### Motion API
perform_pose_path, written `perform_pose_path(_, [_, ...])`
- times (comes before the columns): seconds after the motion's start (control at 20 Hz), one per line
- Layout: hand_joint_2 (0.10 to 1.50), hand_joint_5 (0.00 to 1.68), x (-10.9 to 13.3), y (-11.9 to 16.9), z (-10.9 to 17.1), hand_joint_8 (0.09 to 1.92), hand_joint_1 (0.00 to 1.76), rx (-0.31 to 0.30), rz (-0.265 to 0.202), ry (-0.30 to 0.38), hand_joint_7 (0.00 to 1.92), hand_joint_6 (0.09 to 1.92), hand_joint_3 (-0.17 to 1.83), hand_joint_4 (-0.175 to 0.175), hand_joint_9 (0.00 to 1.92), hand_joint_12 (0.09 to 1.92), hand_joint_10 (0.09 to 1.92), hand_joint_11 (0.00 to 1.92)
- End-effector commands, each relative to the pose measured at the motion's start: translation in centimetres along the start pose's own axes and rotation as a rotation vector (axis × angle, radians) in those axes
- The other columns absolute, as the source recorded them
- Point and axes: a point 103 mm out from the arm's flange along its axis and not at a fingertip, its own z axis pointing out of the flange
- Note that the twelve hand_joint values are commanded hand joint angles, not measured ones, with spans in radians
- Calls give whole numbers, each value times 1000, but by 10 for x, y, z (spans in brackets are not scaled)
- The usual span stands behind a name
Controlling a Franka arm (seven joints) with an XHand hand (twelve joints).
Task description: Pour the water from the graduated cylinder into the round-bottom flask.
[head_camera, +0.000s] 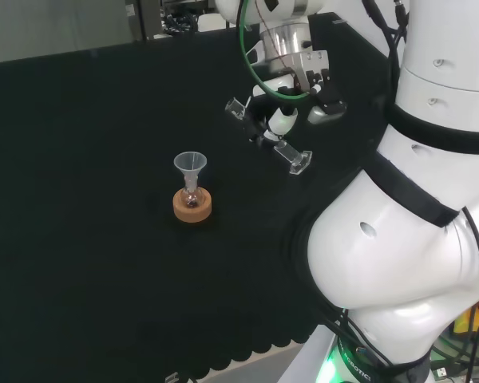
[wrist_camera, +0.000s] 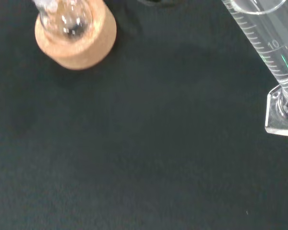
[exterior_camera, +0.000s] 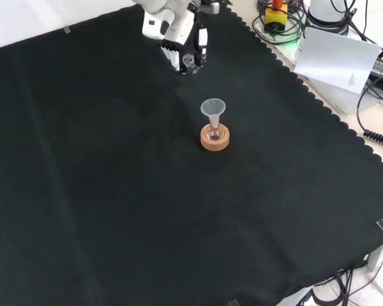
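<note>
A small round-bottom flask (head_camera: pixel 191 194) with a clear funnel (head_camera: pixel 190 163) in its neck stands on a cork ring (head_camera: pixel 192 207) mid-cloth. The black and white hand (head_camera: pixel 286 118) is to the right of it in the head view, shut on a clear graduated cylinder (head_camera: pixel 290 155) that lies steeply tilted above the cloth. In the front view the hand (exterior_camera: pixel 179 39) with the cylinder (exterior_camera: pixel 189 61) is behind and left of the funnel (exterior_camera: pixel 212 108) and cork ring (exterior_camera: pixel 215 139). The wrist view has the cylinder's scale (wrist_camera: pixel 271 45) and foot (wrist_camera: pixel 281 113) close by, apart from the cork ring (wrist_camera: pixel 77 42).
The arm's white links (head_camera: pixel 415 199) stand at the right of the head view. The cloth's scalloped edge (exterior_camera: pixel 319 105) runs along the front view's right, with a white sheet (exterior_camera: pixel 338 57) and cables (exterior_camera: pixel 376 131) beyond it.
</note>
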Motion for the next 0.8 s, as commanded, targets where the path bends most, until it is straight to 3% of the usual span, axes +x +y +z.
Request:
perform_pose_path(0.05, [1106,983,11,3,4,971,1264,96,12,-59,1023,982,-2,-175,1445,814,95,1194])
perform_pose_path(0.8, [1103,990,31,7,11,960,1265,266,19,-112,1030,972,-2,-175,1455,808,87,1200])
